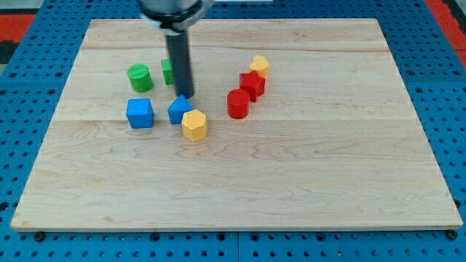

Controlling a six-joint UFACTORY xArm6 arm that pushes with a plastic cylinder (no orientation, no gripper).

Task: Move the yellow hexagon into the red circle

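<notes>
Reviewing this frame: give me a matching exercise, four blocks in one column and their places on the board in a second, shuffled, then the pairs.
Blocks:
1. yellow hexagon
2. green cylinder
3. red cylinder
4. blue cube

Places:
A. below the green cylinder, furthest to the view's left in the lower row
B. touching the blue block under my tip
C. top left of the group
D. beside the red block

Pairs: 1-B, 2-C, 3-D, 4-A

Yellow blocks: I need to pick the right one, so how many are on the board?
2. A yellow hexagon block sits near the middle, touching the blue block just below my tip. A second yellow block sits upper right beside the red blocks.
</notes>
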